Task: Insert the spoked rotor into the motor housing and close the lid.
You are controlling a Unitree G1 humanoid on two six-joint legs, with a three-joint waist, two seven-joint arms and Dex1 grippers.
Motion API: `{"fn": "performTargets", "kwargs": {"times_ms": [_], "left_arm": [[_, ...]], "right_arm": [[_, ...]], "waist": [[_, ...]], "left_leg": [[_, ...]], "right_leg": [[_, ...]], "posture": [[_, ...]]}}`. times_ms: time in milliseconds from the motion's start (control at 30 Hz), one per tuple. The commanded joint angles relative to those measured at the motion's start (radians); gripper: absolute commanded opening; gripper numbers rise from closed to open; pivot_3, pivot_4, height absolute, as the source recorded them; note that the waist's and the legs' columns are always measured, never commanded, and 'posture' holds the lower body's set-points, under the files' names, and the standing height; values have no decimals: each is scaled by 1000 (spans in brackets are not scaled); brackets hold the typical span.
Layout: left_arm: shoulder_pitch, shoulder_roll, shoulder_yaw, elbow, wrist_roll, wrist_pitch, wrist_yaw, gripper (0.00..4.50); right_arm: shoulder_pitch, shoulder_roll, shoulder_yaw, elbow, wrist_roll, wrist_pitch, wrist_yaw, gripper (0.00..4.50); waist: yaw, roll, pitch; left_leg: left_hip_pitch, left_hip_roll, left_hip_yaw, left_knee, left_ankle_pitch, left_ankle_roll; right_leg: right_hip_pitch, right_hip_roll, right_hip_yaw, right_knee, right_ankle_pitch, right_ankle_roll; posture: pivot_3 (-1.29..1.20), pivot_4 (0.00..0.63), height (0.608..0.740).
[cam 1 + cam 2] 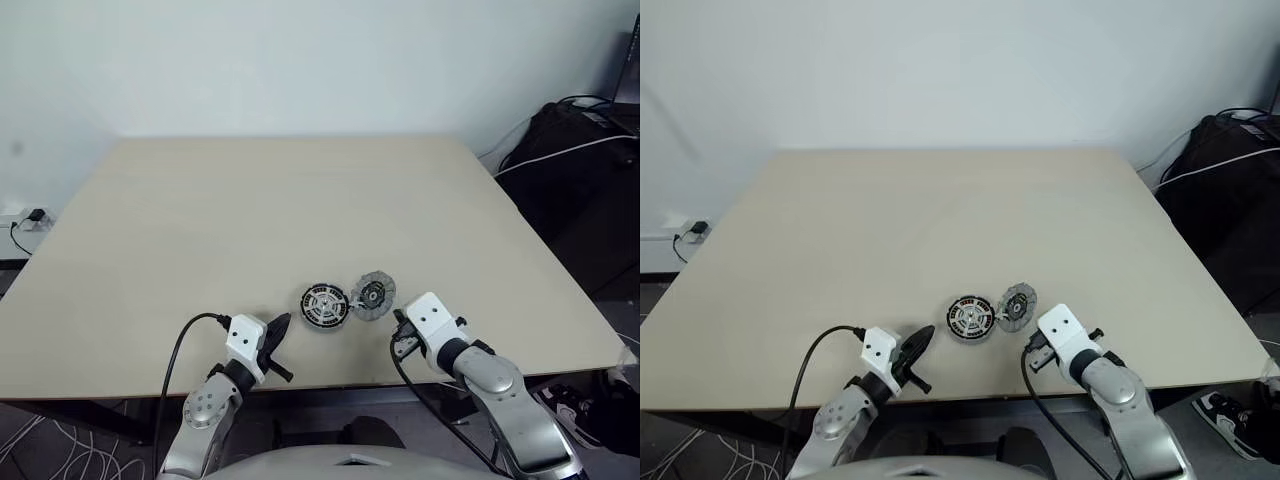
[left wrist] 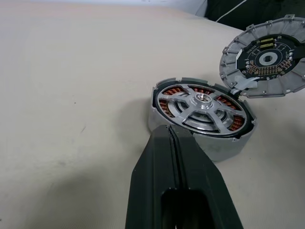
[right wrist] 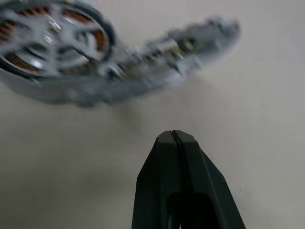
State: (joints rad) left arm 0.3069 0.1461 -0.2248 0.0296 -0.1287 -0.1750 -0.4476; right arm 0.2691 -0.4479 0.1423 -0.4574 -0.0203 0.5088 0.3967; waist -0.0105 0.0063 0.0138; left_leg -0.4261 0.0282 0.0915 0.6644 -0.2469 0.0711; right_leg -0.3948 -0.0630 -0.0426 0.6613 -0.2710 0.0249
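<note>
The motor housing (image 1: 325, 306) lies near the table's front edge, with copper windings showing inside its rim (image 2: 224, 147). The silver spoked rotor (image 2: 202, 107) sits inside it. The pale-grey lid (image 1: 373, 295) leans tilted against the housing's right side, its dark circuit face (image 2: 266, 58) turned upward. My left gripper (image 2: 169, 130) is shut and empty, its tip just short of the housing's near-left rim (image 1: 287, 321). My right gripper (image 3: 172, 133) is shut and empty, a little in front of and to the right of the lid.
The beige table (image 1: 250, 210) stretches bare behind the parts; its front edge runs just below both grippers. A black bag with white cables (image 1: 580, 150) lies on the floor beyond the right edge. A wall socket (image 1: 35, 216) is at far left.
</note>
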Motion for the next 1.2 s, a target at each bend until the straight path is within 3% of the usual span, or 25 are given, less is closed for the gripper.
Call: {"fn": "performTargets", "kwargs": {"times_ms": [33,333,1200], "left_arm": [[-6,4,-2,-57,-6,5,-7,0],[10,-3,-5,-80,-5,18,3,0],[2,-13,-6,-76,-5,13,8,0]], "right_arm": [[-26,22,-31,-35,39,-39,10,13],[-65,86,-29,-41,160,-85,68,13],[-237,227,149,355,111,-158,78,13]], "waist": [[0,0,0],[-1,-1,0],[-1,0,-1]], "left_leg": [[0,0,0,0,0,0],[0,0,0,0,0,0],[0,0,0,0,0,0]], "right_leg": [[0,0,0,0,0,0],[0,0,0,0,2,-3],[0,-1,1,0,2,-4]], "posture": [[0,0,740],[0,0,740],[0,0,740]]}}
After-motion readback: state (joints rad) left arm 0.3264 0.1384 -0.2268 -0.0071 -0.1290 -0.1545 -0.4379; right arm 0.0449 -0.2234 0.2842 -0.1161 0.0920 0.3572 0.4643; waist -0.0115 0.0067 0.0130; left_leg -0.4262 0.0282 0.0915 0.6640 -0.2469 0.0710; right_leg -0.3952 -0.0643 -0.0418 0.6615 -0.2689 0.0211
